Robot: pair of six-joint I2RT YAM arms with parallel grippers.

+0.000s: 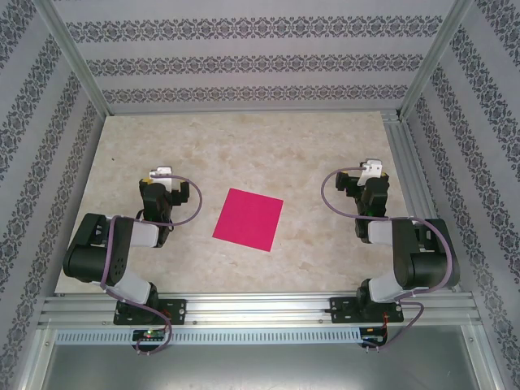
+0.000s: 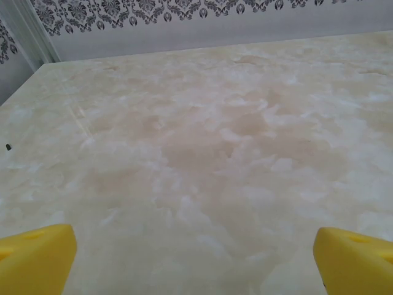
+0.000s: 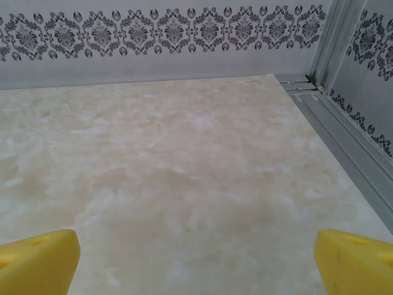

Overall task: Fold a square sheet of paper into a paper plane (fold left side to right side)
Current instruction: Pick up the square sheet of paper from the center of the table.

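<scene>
A flat square magenta-pink sheet of paper (image 1: 249,219) lies on the marble-patterned table (image 1: 244,146), slightly rotated, midway between the two arms. My left gripper (image 1: 160,175) hangs to the left of the sheet, apart from it. To the sheet's right, my right gripper (image 1: 370,171) is also well away from it. In the left wrist view the yellow fingertips (image 2: 37,261) stand wide apart over bare table, so the left gripper (image 2: 195,264) is open. The right gripper (image 3: 196,264) is likewise open, its yellow fingertips (image 3: 40,261) at the frame corners with nothing between them.
Patterned walls (image 1: 244,57) enclose the table at the back and sides. An aluminium rail (image 1: 410,162) runs along the right edge, and its corner post (image 3: 322,55) appears in the right wrist view. A metal frame (image 1: 260,309) crosses the near edge at the arm bases.
</scene>
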